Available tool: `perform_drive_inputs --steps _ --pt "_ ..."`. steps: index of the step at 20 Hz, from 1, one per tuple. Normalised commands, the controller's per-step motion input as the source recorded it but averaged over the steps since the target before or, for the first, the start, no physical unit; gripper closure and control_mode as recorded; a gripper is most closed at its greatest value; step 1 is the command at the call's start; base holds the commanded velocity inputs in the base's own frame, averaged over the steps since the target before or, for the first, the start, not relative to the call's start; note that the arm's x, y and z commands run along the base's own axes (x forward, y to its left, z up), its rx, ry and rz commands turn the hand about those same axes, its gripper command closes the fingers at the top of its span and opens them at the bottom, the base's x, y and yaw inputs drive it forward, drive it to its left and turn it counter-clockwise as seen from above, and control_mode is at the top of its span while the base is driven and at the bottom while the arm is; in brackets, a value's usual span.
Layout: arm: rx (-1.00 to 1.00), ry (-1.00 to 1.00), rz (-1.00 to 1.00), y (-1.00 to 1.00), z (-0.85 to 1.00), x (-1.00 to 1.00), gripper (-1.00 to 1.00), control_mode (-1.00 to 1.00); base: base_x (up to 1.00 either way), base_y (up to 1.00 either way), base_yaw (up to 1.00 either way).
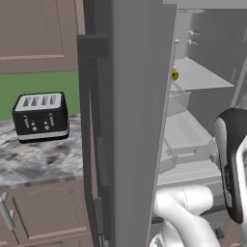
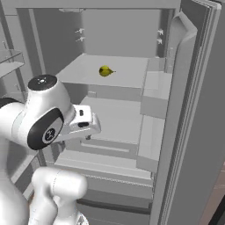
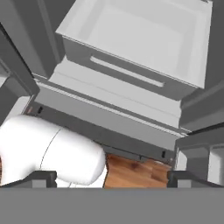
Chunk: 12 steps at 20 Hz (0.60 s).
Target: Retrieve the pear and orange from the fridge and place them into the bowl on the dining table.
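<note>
Standing open, the tall grey fridge [image 2: 132, 101] shows its pale shelves and drawers in the right base view; its left door [image 1: 130, 120] cuts edge-on through the middle of the left base view, and its right door [image 2: 193, 123] swings out along the right side of the right base view; beside it, on the left, a grey-white marbled stone counter [image 1: 34, 161] runs above brown cabinet fronts and carries a black four-slot toaster [image 1: 41, 117]; in the hand view the camera looks down on a pale open drawer [image 3: 140, 39] and a strip of brown wooden floor [image 3: 135, 173]; the two-finger gripper [image 3: 112, 178] has its dark tips spread wide with nothing between them; the small yellow-green pear [image 2: 105, 70] lies alone on the upper shelf, well apart from the gripper.
</note>
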Motion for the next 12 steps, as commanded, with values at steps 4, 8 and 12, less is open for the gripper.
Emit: perform_drive_inputs --steps 4,8,12 --pt "0.0 0.22 0.25 0.0 0.0 0.9 -1.0 -1.0 0.0 0.0 0.0" --pt "0.0 0.11 0.22 0.0 0.02 0.72 -1.0 -1.0 0.0 0.0 0.0" --pt "0.0 -0.07 0.04 0.0 0.26 0.43 -1.0 -1.0 0.0 0.0 0.0"
